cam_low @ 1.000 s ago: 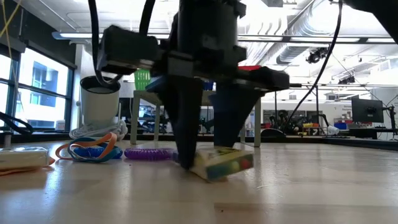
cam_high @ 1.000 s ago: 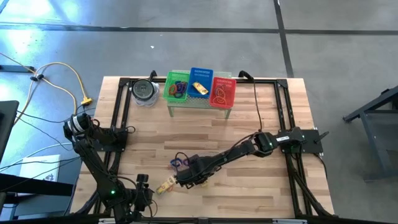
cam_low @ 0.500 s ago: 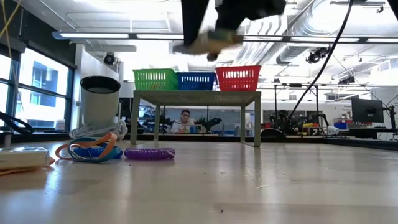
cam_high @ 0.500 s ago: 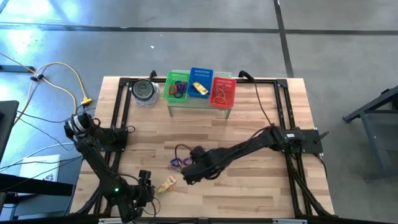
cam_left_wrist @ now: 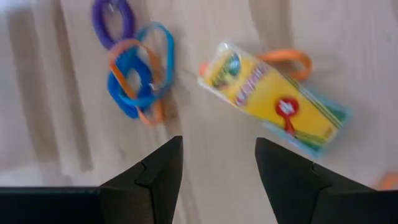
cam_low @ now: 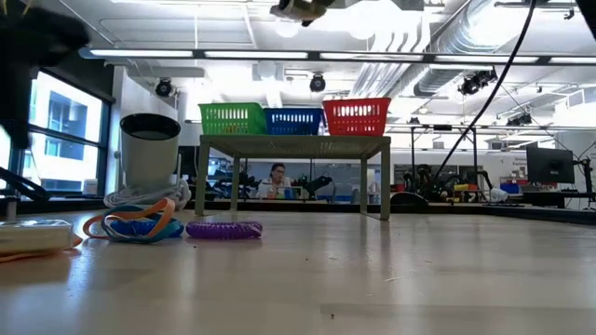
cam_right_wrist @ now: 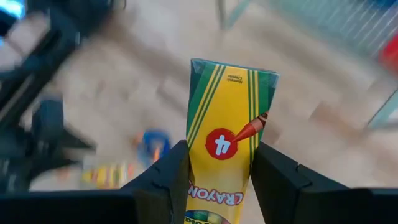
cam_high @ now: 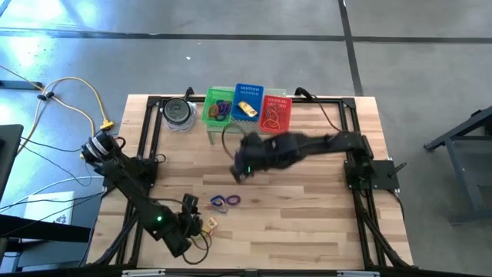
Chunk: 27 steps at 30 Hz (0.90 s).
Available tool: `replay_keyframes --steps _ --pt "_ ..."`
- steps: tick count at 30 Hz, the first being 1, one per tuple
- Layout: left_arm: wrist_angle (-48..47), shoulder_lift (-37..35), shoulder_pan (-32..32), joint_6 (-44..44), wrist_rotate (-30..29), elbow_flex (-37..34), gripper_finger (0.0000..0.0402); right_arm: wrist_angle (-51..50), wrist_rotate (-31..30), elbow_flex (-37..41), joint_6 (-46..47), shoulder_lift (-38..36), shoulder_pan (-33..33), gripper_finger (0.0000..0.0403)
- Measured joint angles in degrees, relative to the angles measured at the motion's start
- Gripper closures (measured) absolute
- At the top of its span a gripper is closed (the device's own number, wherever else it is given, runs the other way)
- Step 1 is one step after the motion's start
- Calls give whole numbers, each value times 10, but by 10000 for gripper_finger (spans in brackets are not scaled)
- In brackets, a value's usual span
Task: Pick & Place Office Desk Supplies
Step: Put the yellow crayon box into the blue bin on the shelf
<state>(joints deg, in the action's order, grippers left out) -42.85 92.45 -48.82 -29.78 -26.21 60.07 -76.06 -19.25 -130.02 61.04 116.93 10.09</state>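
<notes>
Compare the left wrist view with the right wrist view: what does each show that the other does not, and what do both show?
Only the left wrist view: the left gripper, open above the table, and a purple loop lying beside the blue loops.
Only the right wrist view: the right gripper shut on a crayon box held up in the air.
Both: a second crayon box lying on the wooden table, and the blue loops, seen far below in the right wrist view.
</notes>
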Motion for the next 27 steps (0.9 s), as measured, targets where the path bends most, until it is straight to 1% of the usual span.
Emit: replay_keyframes --steps 6,10,13,17,21,24,27 --pt "-17 -56 44 83 -3 0 208 42 23 0 -86 -12 -77 266" --pt "-24 -108 82 130 -4 0 208 66 65 0 -138 -12 -136 266" --pt "-30 -145 111 154 -6 0 208 76 78 0 -166 -12 -177 266" --pt "-59 -185 142 159 -5 0 208 97 77 0 -194 -12 -222 266" --pt "-94 -214 160 135 -5 0 208 103 77 0 -216 -12 -265 266" --pt "-110 -224 164 124 -5 0 208 108 75 0 -221 -5 -292 266" --pt "-119 -226 164 124 -5 0 208 116 93 0 -223 -1 -312 266"
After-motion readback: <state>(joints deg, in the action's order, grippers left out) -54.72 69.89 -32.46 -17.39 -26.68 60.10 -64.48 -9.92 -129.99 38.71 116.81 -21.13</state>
